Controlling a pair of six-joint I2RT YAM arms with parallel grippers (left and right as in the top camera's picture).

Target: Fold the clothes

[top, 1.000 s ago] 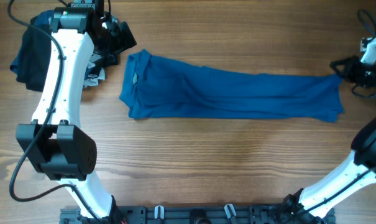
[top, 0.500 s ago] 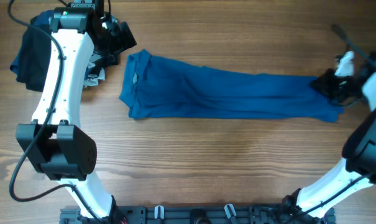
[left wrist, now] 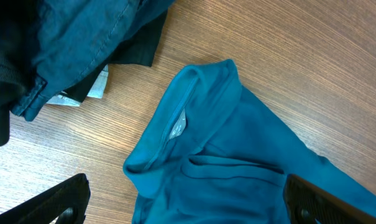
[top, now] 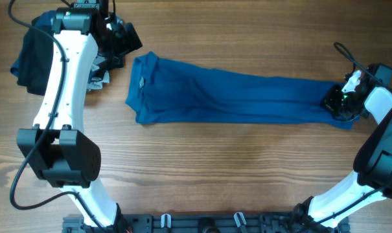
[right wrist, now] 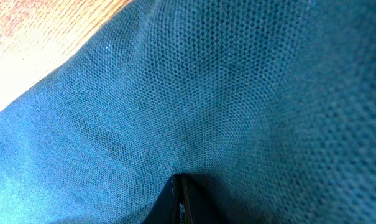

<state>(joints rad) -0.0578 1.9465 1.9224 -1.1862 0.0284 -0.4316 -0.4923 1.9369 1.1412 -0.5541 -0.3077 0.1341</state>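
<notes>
**Step in hand (judged): lay the held edge down across the strip at the hem end and let go.**

1. The blue polo shirt (top: 234,97) lies on the wooden table (top: 247,181) as a long strip. Its collar end is at the robot's left and its hem end at the right.
2. The right gripper (top: 338,100) is clamped on the hem end. The right wrist view shows fabric pinched between closed jaws.
3. Lower the held edge onto the strip. Set it down so that the long edges stay aligned, then open the gripper.
4. Whether all layers are in the pinch cannot be told. If some are not, expect the strip to fall open.
5. The left gripper (top: 120,37) stands fully spread and empty, near the collar end and partly over the pile of dark garments (top: 27,58). It could pin the collar end against sliding.

**Condition of the garment**

- Body: medium blue, with shallow lengthwise creases and a slightly wavy lower edge. It narrows slightly toward the hem end.
- Fabric: a fine, even knit.
- Collar (left wrist: 175,118): folded over, facing the dark pile and lying just beside it.
- Neck label (left wrist: 178,126): pale, inside the collar, text unreadable.
</notes>
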